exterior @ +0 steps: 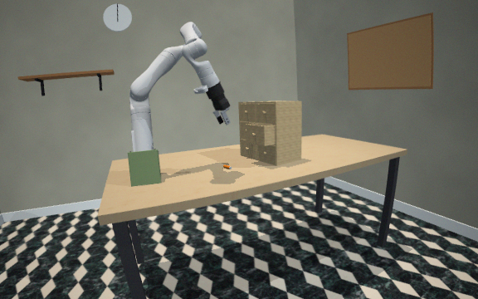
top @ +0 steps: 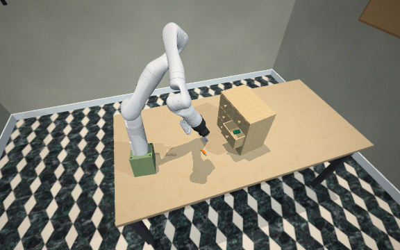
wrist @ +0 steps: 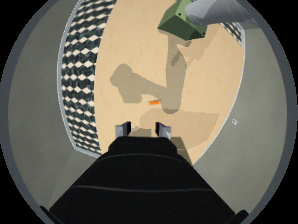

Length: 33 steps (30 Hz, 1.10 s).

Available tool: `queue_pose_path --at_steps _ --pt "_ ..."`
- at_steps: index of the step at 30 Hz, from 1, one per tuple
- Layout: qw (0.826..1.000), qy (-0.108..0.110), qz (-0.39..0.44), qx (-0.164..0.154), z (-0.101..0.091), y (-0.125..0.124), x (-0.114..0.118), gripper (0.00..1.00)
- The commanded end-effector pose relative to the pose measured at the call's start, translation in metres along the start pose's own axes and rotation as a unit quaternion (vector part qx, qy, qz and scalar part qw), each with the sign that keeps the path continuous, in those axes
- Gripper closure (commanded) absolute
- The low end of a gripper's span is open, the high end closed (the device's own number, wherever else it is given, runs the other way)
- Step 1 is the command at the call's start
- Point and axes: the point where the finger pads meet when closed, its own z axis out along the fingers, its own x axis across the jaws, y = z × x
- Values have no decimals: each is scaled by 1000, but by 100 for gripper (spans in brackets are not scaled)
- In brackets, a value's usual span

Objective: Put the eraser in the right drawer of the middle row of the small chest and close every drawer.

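Observation:
The small wooden chest (top: 249, 103) (exterior: 289, 124) stands on the table (top: 307, 121) (exterior: 338, 149). Its right drawer in the middle row (top: 228, 126) (exterior: 265, 134) is pulled out. A green eraser (top: 237, 131) lies inside that drawer. My gripper (top: 204, 139) (exterior: 223, 120) (wrist: 143, 126) is open and empty. It hangs in the air in front of the chest, to the left of the open drawer, tilted downward. The chest is partly in the wrist view.
A small orange object (top: 204, 151) (exterior: 226, 166) (wrist: 153, 103) lies on the table below the gripper. The arm's green base block (top: 142, 163) (exterior: 144, 168) (wrist: 180, 23) stands near the table's left end. The other drawers look pushed in.

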Motion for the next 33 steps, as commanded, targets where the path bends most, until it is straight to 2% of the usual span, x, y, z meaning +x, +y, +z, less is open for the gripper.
queue_pose_path --at_steps 1,4,33 --pt "1000 -2 10 -10 1 -5 -3 0" --pt "1000 -2 10 -15 2 -5 -3 0" --pt "990 -3 10 -138 31 -1 -3 0"
